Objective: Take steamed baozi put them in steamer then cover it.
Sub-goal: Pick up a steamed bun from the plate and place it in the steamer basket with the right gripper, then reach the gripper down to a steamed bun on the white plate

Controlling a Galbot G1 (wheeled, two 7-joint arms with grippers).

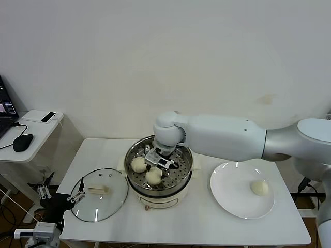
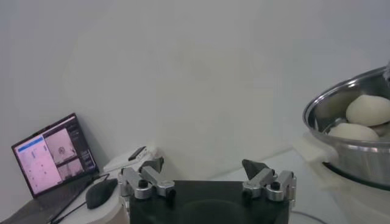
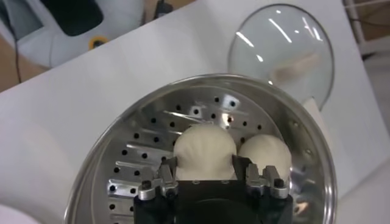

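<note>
Right gripper (image 3: 205, 176), inside round stainless-steel steamer (image 3: 304, 140), clasps a cream-white dough bun (image 3: 204, 149); second bun (image 3: 266, 152) alongside. Left gripper (image 2: 207, 176) parked, fingers spread, beside clear glass lid (image 1: 98, 194).

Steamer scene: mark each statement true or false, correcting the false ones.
1. The glass lid sits on the steamer. False: it lies on the table beside it.
2. One baozi remains on the white plate. True.
3. The right gripper is closed around a baozi inside the steamer. True.
4. The left gripper holds the lid. False: it is open and empty.
</note>
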